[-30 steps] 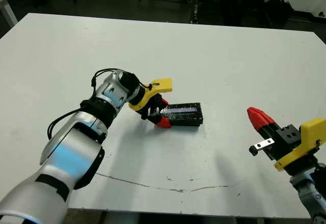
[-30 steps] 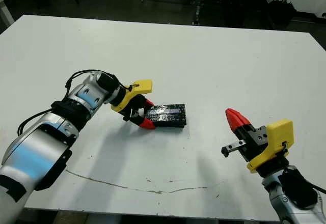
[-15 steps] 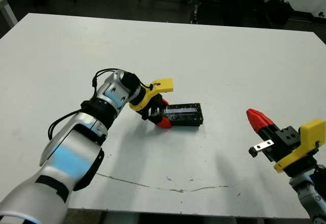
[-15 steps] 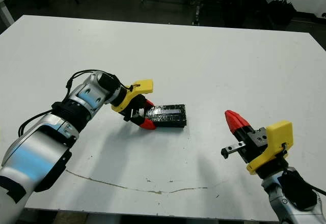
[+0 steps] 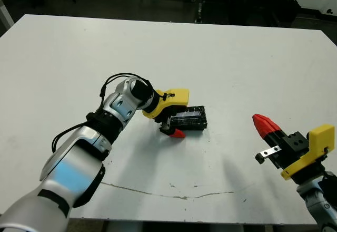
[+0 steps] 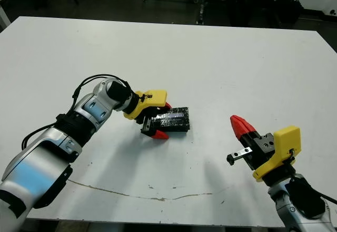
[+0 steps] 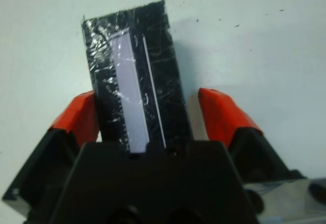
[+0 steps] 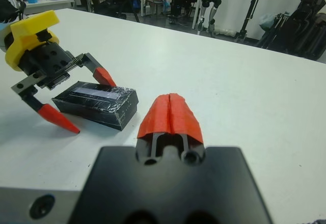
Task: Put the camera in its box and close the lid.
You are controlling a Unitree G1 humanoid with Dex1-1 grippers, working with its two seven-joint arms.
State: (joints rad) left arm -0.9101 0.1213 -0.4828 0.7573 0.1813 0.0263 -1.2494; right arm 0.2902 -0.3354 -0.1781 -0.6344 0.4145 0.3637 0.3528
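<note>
Near the middle of the white bench (image 5: 221, 52) lies the box (image 5: 188, 120), a small black oblong with its lid (image 7: 133, 84) on top, so nothing of the inside shows and the camera cannot be seen in any view. The lid's surface is shiny and crinkled, with silver glints and a pale strip running along its length. The left gripper (image 5: 171, 124) reaches in from the robot's left and straddles the near end of the box: its jaws are spread, one red fingertip (image 7: 77, 116) on each long side of the box. In the left wrist view one fingertip sits right against the box's side while the other stands a little clear of it, so the box is bracketed rather than squeezed. The gripper's yellow body (image 5: 176, 96) hangs just above that end of the box. Well apart, toward the robot's right and nearer the bench's front edge, the right gripper (image 5: 265, 125) hovers with its two red tips pressed together into a single wedge, holding nothing and pointing roughly toward the box. A thin dark crack line (image 5: 174, 194) runs across the bench surface near the front edge. Beyond the far edge stand dark stands and equipment (image 5: 210, 0).
</note>
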